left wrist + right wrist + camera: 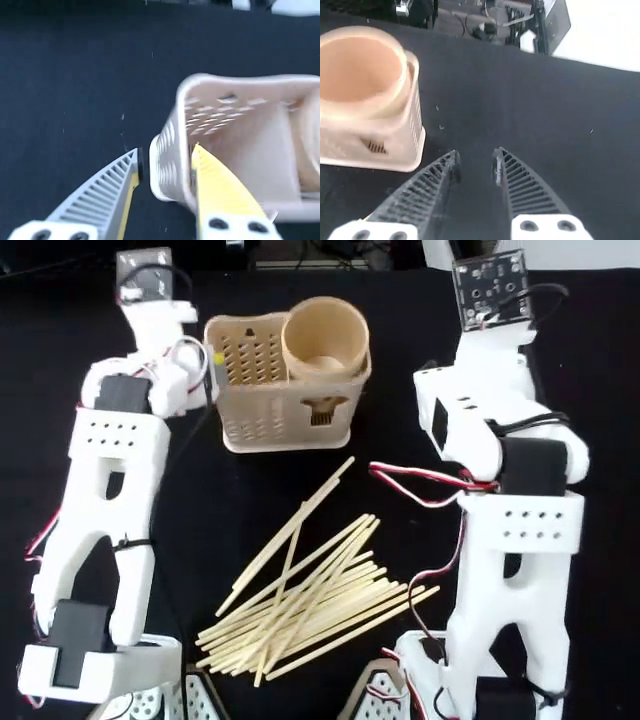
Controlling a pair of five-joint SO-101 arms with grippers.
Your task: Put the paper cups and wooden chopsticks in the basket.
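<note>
The beige perforated plastic basket (275, 420) stands on the black table (190, 510). The tan paper cup (325, 335) sits already in one compartment of the basket; it may be several cups stacked, I cannot tell. The pale wooden chopsticks (310, 600) lie in a loose crossed pile on the table, near the front of the basket.

The left end effector (165, 150) is half open and straddles the basket's wall at the side away from the cup, one finger inside, one outside. The right end effector (476, 154) hangs narrow and empty beside the basket's cup side.

I judge the chopsticks step has not yet begun. Next, one end effector must open, go down to the pile and pinch some sticks.
</note>
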